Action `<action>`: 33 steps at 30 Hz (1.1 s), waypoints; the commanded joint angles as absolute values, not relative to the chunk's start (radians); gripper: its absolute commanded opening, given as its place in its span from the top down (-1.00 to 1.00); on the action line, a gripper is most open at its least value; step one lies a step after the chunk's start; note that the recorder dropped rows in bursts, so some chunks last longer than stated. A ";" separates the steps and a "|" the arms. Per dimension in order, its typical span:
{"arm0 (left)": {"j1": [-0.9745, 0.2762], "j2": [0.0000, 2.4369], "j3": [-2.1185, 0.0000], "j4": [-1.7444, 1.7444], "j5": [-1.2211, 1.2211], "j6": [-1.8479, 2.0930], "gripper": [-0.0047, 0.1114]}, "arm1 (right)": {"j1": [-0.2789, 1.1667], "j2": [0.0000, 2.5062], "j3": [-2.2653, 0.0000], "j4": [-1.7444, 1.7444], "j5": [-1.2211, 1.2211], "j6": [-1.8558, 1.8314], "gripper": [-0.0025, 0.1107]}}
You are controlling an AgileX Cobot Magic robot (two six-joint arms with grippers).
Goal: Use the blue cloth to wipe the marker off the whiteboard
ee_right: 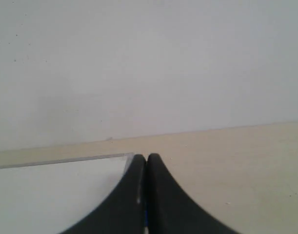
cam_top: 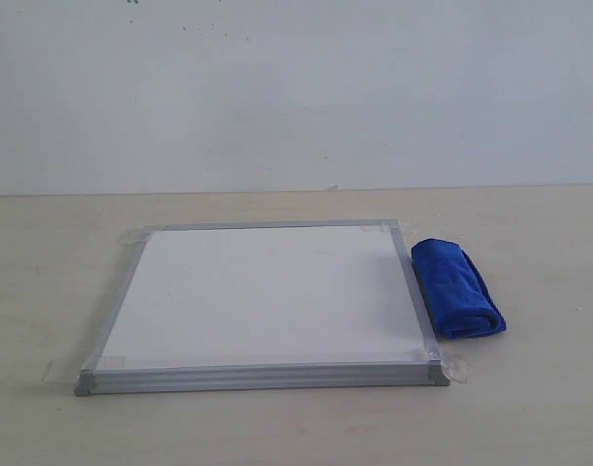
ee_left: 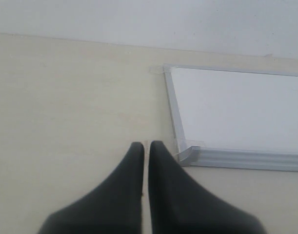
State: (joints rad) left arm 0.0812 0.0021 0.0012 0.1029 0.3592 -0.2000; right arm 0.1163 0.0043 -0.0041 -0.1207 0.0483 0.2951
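royal-blue fluffy cloth roll [cam_top: 458,288] lies on pale desk [cam_top: 277,427] just beside silver-framed rectangular whiteboard [cam_top: 267,296]; black left tool [ee_left: 145,145] and right tool [ee_right: 146,157] both pressed together.

Your left tool [ee_left: 145,145]: black fingers pressed together, tips meeting. Your right tool [ee_right: 146,157]: fingers likewise closed, tips meeting.

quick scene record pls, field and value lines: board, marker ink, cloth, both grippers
whiteboard: flat on the table, corners taped
marker line: none visible on the board in any view
blue cloth: rolled, on the table along the board's right edge in the exterior view
left gripper: shut, holding nothing, near a board corner
right gripper: shut, near a board corner
arms in exterior view: none in sight
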 commanded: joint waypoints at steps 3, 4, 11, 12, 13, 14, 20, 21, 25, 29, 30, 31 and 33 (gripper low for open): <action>0.076 0.000 0.000 0.094 0.357 -0.208 0.85 | 0.109 0.000 0.000 -0.082 0.133 0.251 0.96; 0.076 0.000 0.000 0.094 0.357 -0.208 0.85 | 0.109 0.000 0.000 -0.029 0.143 0.206 0.96; 0.076 0.000 0.000 0.094 0.357 -0.208 0.85 | 0.109 0.000 0.000 0.159 0.216 -0.036 0.96; 0.076 0.000 0.000 0.094 0.357 -0.208 0.85 | 0.109 0.000 0.000 0.144 0.232 -0.036 0.96; 0.076 0.000 0.000 0.094 0.357 -0.208 0.85 | 0.109 0.000 0.000 0.118 0.259 -0.036 0.96; 0.076 0.000 0.000 0.094 0.357 -0.208 0.85 | 0.109 0.000 0.000 0.087 0.284 -0.036 0.96; 0.076 0.000 0.000 0.094 0.357 -0.208 0.85 | 0.109 0.000 0.000 0.051 0.333 -0.036 0.96; 0.076 0.000 0.000 0.094 0.357 -0.208 0.85 | 0.109 0.000 0.000 0.051 0.333 -0.036 0.96; 0.076 0.000 0.000 0.094 0.357 -0.208 0.85 | 0.109 0.000 0.000 0.051 0.343 -0.011 0.96; 0.076 0.000 0.000 0.094 0.357 -0.208 0.85 | 0.109 0.000 0.000 0.051 0.343 -0.006 0.96; 0.076 0.000 0.000 0.094 0.357 -0.208 0.85 | 0.109 0.000 0.000 0.051 0.343 -0.006 0.96; 0.076 0.000 0.000 0.094 0.357 -0.208 0.85 | 0.109 0.000 0.000 0.051 0.343 -0.006 0.96; 0.076 0.000 0.000 0.094 0.357 -0.208 0.85 | 0.109 0.000 0.000 0.051 0.343 0.021 0.96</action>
